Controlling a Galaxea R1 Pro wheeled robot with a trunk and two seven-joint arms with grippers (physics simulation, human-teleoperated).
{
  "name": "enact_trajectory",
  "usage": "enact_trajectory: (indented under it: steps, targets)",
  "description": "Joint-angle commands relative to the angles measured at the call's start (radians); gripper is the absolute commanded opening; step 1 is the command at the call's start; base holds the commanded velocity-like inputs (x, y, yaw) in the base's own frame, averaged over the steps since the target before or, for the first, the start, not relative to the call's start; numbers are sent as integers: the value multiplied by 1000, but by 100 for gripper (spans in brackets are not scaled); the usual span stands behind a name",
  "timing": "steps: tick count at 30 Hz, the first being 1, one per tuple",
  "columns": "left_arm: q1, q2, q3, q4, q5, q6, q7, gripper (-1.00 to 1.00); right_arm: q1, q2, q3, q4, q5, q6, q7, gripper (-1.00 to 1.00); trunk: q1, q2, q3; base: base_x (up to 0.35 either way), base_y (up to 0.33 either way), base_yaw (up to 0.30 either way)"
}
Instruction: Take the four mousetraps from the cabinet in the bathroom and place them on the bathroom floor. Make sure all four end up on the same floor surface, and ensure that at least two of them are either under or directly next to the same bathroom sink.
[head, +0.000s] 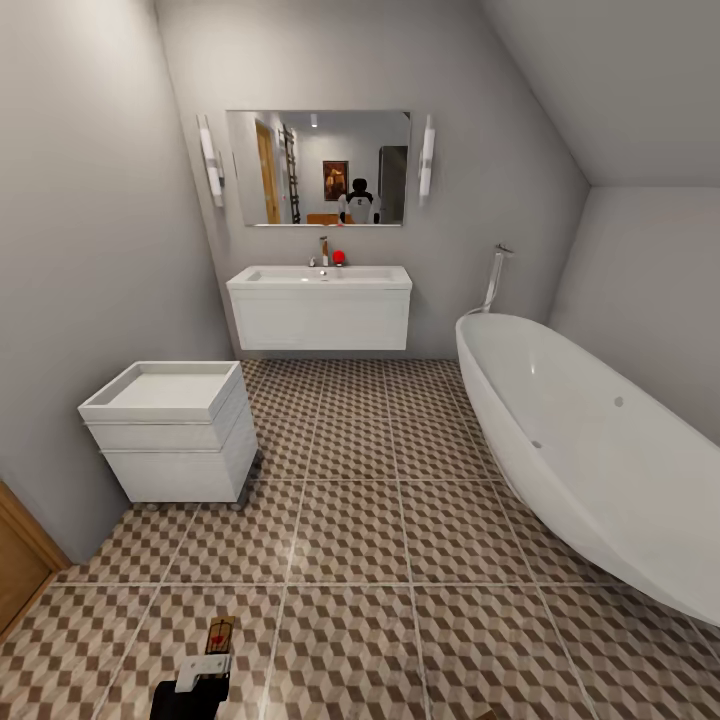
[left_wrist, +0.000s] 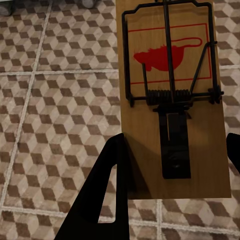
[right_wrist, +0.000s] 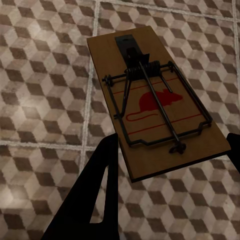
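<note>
My left gripper (left_wrist: 172, 170) is shut on a mousetrap (left_wrist: 170, 90), a brown board with dark wire and a red mouse print, held above the bathroom floor (left_wrist: 55, 115). In the head view this mousetrap (head: 220, 634) sticks out of the left gripper (head: 208, 668) at the bottom edge. My right gripper (right_wrist: 170, 167) is shut on a second mousetrap (right_wrist: 155, 107), tilted over the cube-patterned floor (right_wrist: 45, 95). The white wall-hung sink (head: 320, 305) with a chrome tap and red ball hangs on the far wall, well ahead across the floor (head: 380, 520). An orange-brown wooden edge (head: 20, 560) at lower left may be a door frame.
A small white drawer unit (head: 175, 430) stands on the left against the wall. A white oval bathtub (head: 590, 450) runs along the right side. A mirror (head: 318, 168) hangs above the sink. Open tiles stretch between the drawer unit and the tub.
</note>
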Motion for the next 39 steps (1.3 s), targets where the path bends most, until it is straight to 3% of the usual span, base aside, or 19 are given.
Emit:
enact_trajectory:
  steps: [1, 39]
  targets:
    - [-1, -1, -5, 2, -6, -3, 8, -100, -1, 0, 8, 1, 3, -1, -9, -100, 0, 0, -1, 0, 0, 0]
    - [-1, -1, -5, 2, -6, -3, 8, -100, -1, 0, 8, 1, 3, -1, -9, -100, 0, 0, -1, 0, 0, 0]
